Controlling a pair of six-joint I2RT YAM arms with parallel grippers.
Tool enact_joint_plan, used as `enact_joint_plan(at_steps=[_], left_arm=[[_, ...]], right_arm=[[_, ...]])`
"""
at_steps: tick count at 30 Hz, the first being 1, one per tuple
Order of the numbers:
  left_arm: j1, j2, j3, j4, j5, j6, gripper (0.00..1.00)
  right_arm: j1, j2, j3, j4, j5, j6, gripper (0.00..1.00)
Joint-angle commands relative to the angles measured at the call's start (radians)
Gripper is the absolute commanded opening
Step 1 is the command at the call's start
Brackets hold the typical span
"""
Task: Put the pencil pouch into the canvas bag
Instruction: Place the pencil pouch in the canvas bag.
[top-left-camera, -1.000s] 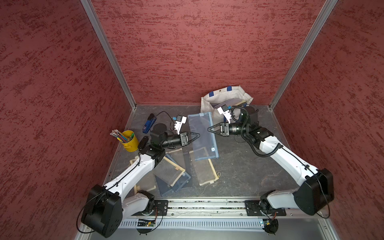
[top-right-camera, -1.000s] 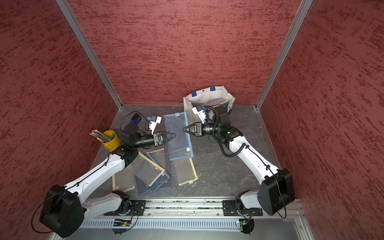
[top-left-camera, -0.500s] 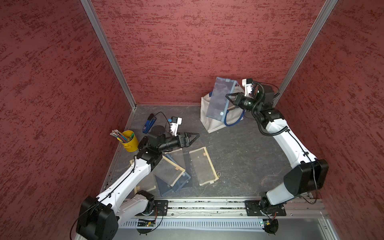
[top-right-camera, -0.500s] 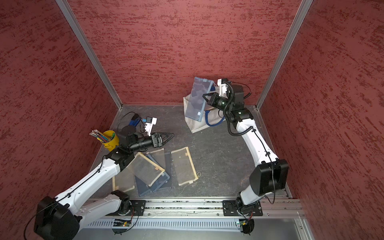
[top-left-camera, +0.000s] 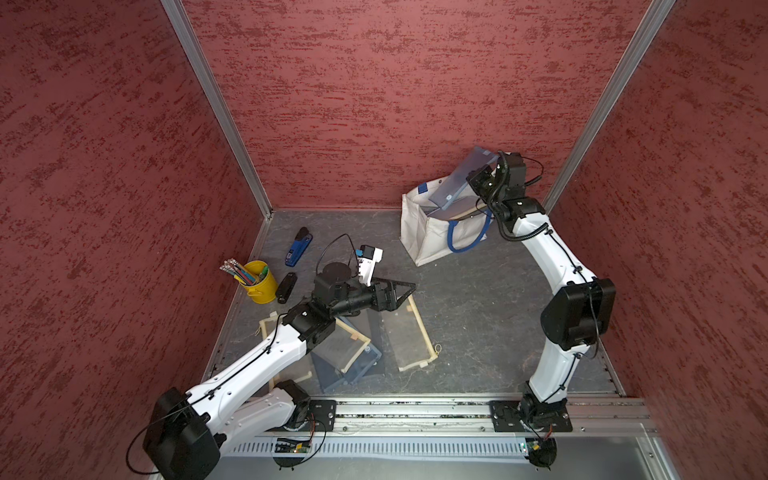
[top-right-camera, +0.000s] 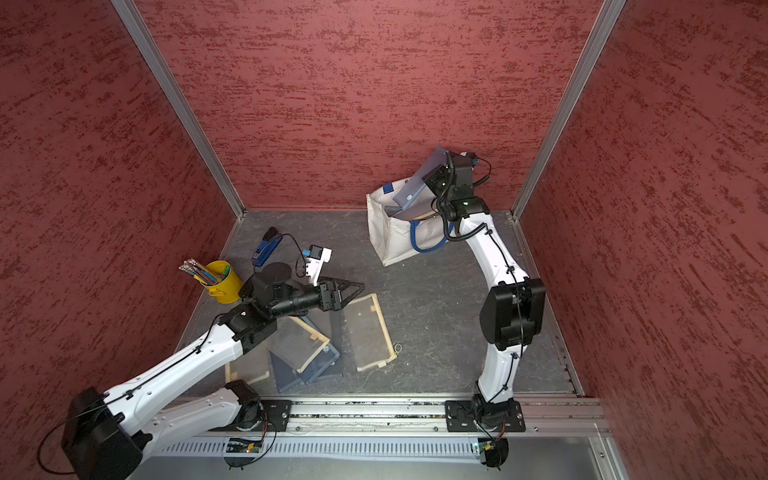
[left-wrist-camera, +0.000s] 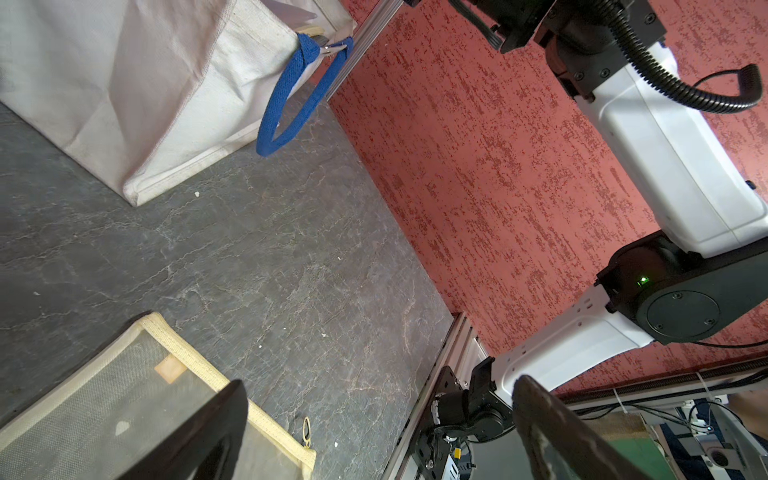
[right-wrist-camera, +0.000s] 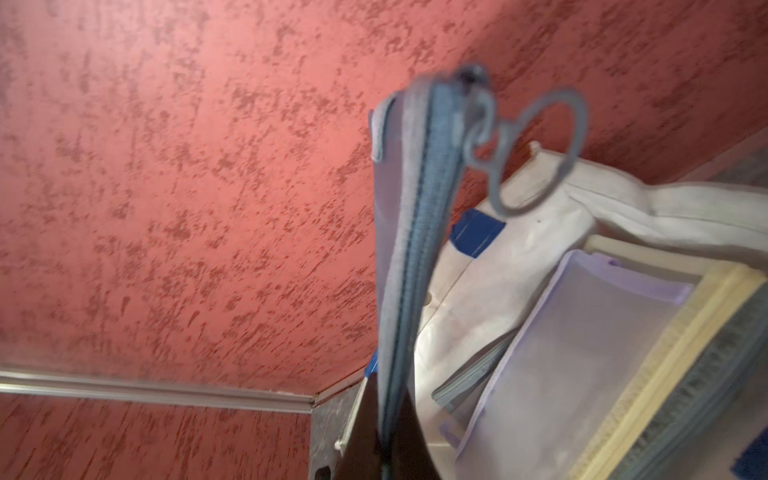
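Pencil pouch (top-left-camera: 459, 179), translucent grey-blue with a ringed zip, hangs pinched in my right gripper (right-wrist-camera: 384, 449) at the single canvas bag's (top-left-camera: 420, 232) mouth, upper right. My left gripper (top-left-camera: 401, 291) is spread wide. Three cream-edged pouches (top-left-camera: 409, 336) lie lower centre.

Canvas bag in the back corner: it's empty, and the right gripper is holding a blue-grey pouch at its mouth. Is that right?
Not empty. The right wrist view shows mesh pouches already lying inside the canvas bag. The rest holds: it stands in the back corner, and the right gripper is shut on the blue-grey pouch at its mouth.
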Motion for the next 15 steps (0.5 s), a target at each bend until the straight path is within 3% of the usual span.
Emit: enact_joint_plan(at_steps=[1, 9, 15], left_arm=[[-0.006, -0.005, 0.002, 0.016, -0.037, 0.008, 1.0], [-0.005, 0.035, 0.025, 0.027, -0.047, 0.012, 1.0], [-0.007, 0.029, 0.012, 0.043, -0.077, -0.007, 1.0]], right_arm=[[0.006, 0.036, 0.016, -0.037, 0.094, 0.056, 0.0], [0.053, 0.054, -0.106, 0.004, 0.097, 0.102, 0.0], [0.059, 0.061, -0.1, -0.021, 0.099, 0.082, 0.03]])
